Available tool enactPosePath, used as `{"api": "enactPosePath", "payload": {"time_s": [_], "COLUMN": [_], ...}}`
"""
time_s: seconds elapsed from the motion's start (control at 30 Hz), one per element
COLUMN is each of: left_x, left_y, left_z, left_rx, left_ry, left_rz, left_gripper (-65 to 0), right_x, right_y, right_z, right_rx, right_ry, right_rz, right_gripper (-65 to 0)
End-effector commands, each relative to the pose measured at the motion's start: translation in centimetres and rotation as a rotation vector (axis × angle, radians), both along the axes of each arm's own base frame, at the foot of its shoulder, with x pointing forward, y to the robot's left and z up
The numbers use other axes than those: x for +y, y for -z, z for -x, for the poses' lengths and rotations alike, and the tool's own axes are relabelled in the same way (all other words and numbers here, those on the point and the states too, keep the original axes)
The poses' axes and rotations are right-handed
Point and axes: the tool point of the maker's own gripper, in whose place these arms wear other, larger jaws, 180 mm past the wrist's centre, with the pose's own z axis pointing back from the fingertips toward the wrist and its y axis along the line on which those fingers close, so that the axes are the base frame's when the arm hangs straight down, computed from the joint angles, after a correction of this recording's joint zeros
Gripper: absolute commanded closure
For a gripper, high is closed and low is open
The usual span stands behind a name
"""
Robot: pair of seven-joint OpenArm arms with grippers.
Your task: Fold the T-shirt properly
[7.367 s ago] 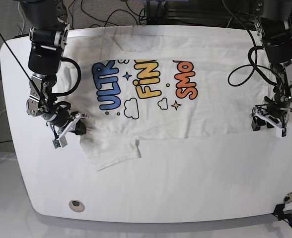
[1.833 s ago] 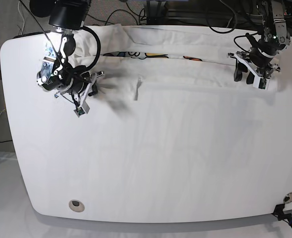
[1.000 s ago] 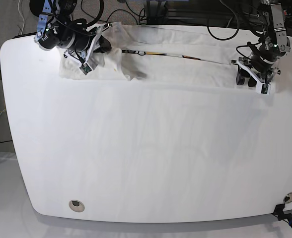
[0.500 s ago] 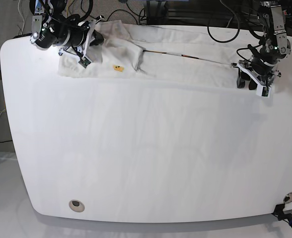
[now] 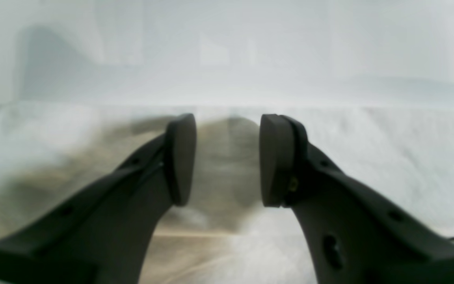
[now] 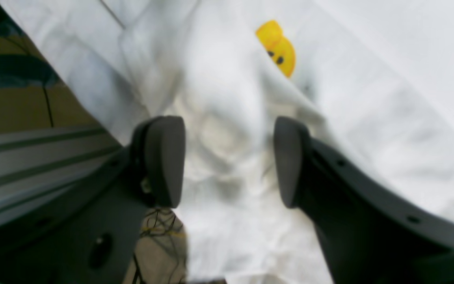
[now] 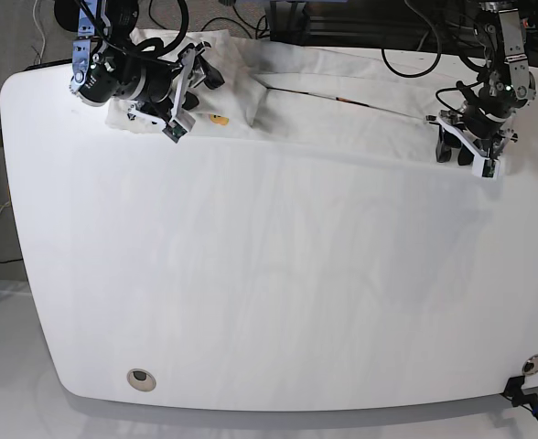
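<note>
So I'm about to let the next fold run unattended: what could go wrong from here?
1. The T-shirt lies in a narrow band at the table's far edge, with cloth near the right gripper reaching that edge; it might slide off.
2. That gripper's jaws are apart over bunched cloth, so the wrinkles may get folded in.
3. The left gripper stands open at the hem; nothing seems to hold the shirt, so a tug at one end could skew it.
</note>
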Motion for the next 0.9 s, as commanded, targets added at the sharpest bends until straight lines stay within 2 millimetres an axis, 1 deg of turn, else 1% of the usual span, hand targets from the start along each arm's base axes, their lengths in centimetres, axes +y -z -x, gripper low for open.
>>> {"api": "enactPosePath", "payload": {"time_s": [0.0, 0.07, 0.13, 0.2, 0.23, 0.27, 0.33, 0.37, 0.43, 0.5, 0.53, 0.57, 0.63, 0.67, 0.8, 0.87], "left_x": [0.3, 0.3, 0.3, 0.3, 0.2, 0.0, -0.8, -1.3, -2.2, -2.6, -2.5, -2.5, -2.1, -1.9, -1.0, -0.6], "left_y": [-1.2, -1.2, -1.2, -1.1, -1.0, -1.4, -2.5, -3.4, -4.5, -4.7, -4.6, -4.4, -3.5, -3.0, -0.7, 0.0], "left_z": [-0.8, -0.8, -0.7, -0.6, -0.2, -0.1, 0.3, 0.4, 1.2, 2.0, 2.2, 2.2, 2.7, 2.8, 3.9, 3.9], "left_rx": [-0.042, -0.042, -0.041, -0.039, -0.032, -0.041, -0.063, -0.083, -0.102, -0.095, -0.090, -0.086, -0.059, -0.046, 0.022, 0.037], "left_ry": [0.003, 0.003, 0.003, 0.003, 0.006, 0.014, 0.039, 0.057, 0.082, 0.096, 0.095, 0.093, 0.082, 0.075, 0.045, 0.033], "left_rz": [-0.008, -0.008, -0.008, -0.007, -0.008, -0.011, -0.020, -0.027, -0.037, -0.041, -0.041, -0.041, -0.037, -0.034, -0.022, -0.017], "left_gripper": [-24.6, -24.6, -24.6, -24.6, -24.6, -24.6, -24.6, -24.5, -24.5, -23.4, -20.4, -15.5, -4.5, -0.1, 0.0, 0.0], "right_x": [0.2, 0.2, 0.1, 0.0, 0.0, -0.1, -0.1, -0.1, -0.1, -0.2, -0.3, -0.4, -0.4, -0.5, -0.8, -0.9], "right_y": [-0.9, -1.1, -1.2, -1.1, -1.1, -1.1, -1.1, -1.0, -0.9, -0.2, 0.3, 0.7, 1.5, 2.0, 4.3, 5.1], "right_z": [-0.7, -1.4, -1.5, -1.5, -1.5, -1.6, -1.5, -1.4, -1.3, -1.0, -0.8, -0.6, -0.4, -0.3, 0.8, 1.1], "right_rx": [-0.033, -0.052, -0.055, -0.053, -0.053, -0.054, -0.052, -0.050, -0.044, -0.016, 0.002, 0.019, 0.039, 0.053, 0.129, 0.156], "right_ry": [-0.008, -0.008, -0.006, -0.006, -0.004, -0.001, -0.003, -0.005, -0.003, 0.004, 0.008, 0.013, 0.032, 0.046, 0.093, 0.109], "right_rz": [-0.013, -0.013, -0.011, -0.005, -0.004, -0.003, -0.002, -0.003, -0.002, -0.005, -0.006, -0.009, -0.028, -0.041, -0.073, -0.081], "right_gripper": [-32.1, -31.2, -29.0, -24.3, -19.6, -14.6, -1.8, 0.0, 0.0, 0.0, 0.0, 0.0, 0.0, 0.0, 0.0, 0.0]}}
